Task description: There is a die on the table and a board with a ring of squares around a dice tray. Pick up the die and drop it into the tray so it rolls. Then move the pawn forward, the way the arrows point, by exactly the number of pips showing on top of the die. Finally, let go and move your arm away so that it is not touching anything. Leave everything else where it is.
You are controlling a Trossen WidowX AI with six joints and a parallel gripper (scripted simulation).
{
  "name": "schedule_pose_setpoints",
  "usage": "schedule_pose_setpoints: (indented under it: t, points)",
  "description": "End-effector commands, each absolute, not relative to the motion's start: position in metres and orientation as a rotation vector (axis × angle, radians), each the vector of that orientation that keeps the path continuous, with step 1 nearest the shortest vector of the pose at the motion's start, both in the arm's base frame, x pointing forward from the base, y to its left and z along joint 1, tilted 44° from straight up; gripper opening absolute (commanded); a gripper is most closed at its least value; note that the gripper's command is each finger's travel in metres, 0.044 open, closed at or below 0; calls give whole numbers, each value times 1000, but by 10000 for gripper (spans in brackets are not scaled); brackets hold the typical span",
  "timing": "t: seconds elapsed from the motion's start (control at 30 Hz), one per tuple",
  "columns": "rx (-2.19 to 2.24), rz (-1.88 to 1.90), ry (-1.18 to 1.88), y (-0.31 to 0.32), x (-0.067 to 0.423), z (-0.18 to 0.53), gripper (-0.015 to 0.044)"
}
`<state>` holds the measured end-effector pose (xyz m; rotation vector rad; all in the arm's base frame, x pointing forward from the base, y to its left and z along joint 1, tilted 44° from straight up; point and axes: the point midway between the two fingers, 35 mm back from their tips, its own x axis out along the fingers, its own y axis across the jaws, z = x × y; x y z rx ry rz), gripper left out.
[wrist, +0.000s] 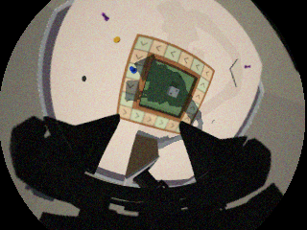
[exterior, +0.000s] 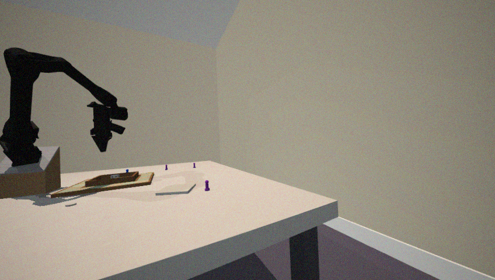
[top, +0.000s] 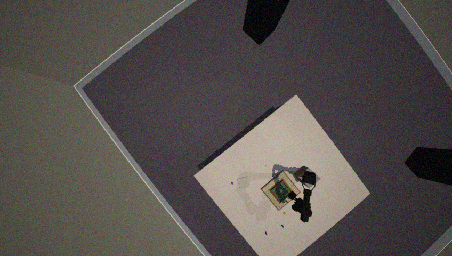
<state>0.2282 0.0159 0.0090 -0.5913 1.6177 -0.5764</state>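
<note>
The board (top: 273,182) (exterior: 145,178) (wrist: 173,53) lies flat on the white table (top: 317,142) (exterior: 208,225), with a ring of arrow squares around a green dice tray (top: 277,193) (exterior: 104,180) (wrist: 153,98). A small grey die (exterior: 114,177) (wrist: 173,91) rests inside the tray; its pips are too small to read. The blue pawn (top: 286,201) (exterior: 126,170) (wrist: 133,71) stands on a ring square at one edge of the board. My gripper (exterior: 102,146) (wrist: 150,121) hangs high above the board, open and empty, clear of everything.
Three purple pawns (exterior: 206,185) (exterior: 166,167) (exterior: 194,165) stand off the board. A thin pale slab (exterior: 175,189) lies beside it. A small yellow piece (top: 284,213) (wrist: 117,40) lies nearby. The arm's base sits on a brown block (exterior: 31,177).
</note>
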Motion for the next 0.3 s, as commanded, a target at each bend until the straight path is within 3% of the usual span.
schedule_pose_setpoints:
  t: [0.0, 0.03, 0.27]
  points:
    - [-483, -698, 1574, 8, 187, 35, 440]
    - [-563, -608, 1604, 15, 218, 17, 440]
    - [-563, -608, 1604, 15, 218, 17, 440]
